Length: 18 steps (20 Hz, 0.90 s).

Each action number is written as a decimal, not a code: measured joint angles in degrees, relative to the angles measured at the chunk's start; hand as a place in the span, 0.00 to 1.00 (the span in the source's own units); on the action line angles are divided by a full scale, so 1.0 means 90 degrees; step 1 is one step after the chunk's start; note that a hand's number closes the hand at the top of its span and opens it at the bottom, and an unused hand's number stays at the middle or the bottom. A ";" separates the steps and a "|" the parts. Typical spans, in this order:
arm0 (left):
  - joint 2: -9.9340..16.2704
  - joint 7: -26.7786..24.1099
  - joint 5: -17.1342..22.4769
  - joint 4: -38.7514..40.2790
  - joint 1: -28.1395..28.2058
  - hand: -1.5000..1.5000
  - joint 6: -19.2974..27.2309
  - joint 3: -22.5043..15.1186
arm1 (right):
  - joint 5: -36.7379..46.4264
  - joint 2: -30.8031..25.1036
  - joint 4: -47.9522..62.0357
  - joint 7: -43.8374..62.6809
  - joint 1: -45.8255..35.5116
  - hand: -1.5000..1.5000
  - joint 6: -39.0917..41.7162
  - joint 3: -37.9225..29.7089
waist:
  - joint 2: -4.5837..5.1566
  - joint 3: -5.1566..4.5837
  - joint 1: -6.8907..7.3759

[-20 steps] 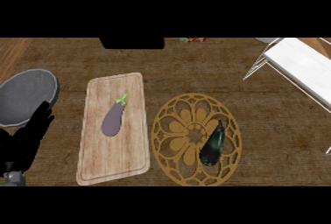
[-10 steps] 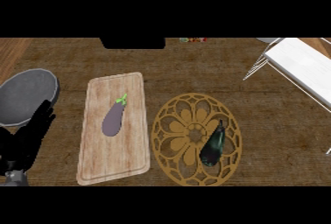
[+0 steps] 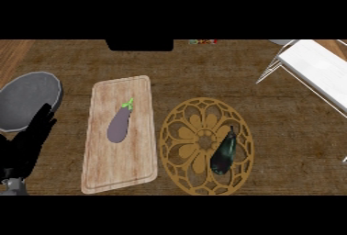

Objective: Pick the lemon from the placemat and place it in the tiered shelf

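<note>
at the worktop's left edge lies a round grey plate, part of it cut off by the view's side. just in front of it, at the near left corner, the left hand shows black, fingers straight and relaxed, pointing up toward the plate and overlapping its near rim; it grasps nothing. next comes a long wooden cutting board, pale, with a groove round its rim, reaching from near the front edge well toward the middle of the worktop and tilted a little. on the board's upper half lies a purple eggplant, its green stem pointing toward the far edge. just beside the board's right side, close but seemingly not touching it, lies a round golden placemat with an openwork flower pattern. on the right half of the placemat lies a dark green, long, glossy thing, slanted with its narrow end toward the far edge; it looks more like a dark vegetable than a yellow lemon, and nothing yellow shows on the mat. at the far right corner stands a white shelf on thin white legs, running off the view's right side, well apart from the placemat. at the far edge, a black block sits left of centre with a small colourful thing beside it, too small to tell. the right hand does not show.
</note>
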 measured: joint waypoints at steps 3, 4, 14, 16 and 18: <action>-0.0008 -0.0122 -0.0034 0.0102 0.0022 0.50 -0.0046 0.0026 | -0.0033 -0.0132 0.0438 -0.0053 0.0087 0.00 -0.0357 -0.0119 | -0.0001 -0.0001 -0.0003; -0.0017 -0.0147 -0.0048 0.0161 0.0022 0.50 -0.0052 0.0035 | -0.0036 -0.0153 0.0577 -0.0118 0.0140 0.00 -0.0428 -0.0082 | -0.0001 -0.0001 -0.0005; -0.0143 0.0025 -0.0148 0.0002 -0.0034 0.50 0.0019 0.0034 | -0.0540 -0.0381 0.1121 -0.0653 0.0290 0.00 -0.1206 -0.0120 | -0.0008 0.0001 -0.0013; -0.0131 -0.0008 -0.0149 0.0082 -0.0047 0.50 -0.0006 0.0065 | -0.0745 -0.0324 0.1077 -0.0645 0.0233 0.00 -0.1346 -0.0229 | -0.0010 0.0001 -0.0019; -0.0118 -0.0047 -0.0156 0.0093 -0.0018 0.50 -0.0030 0.0085 | -0.1000 -0.0236 0.0936 -0.0618 0.0229 0.00 -0.1459 -0.0383 | -0.0016 0.0000 -0.0030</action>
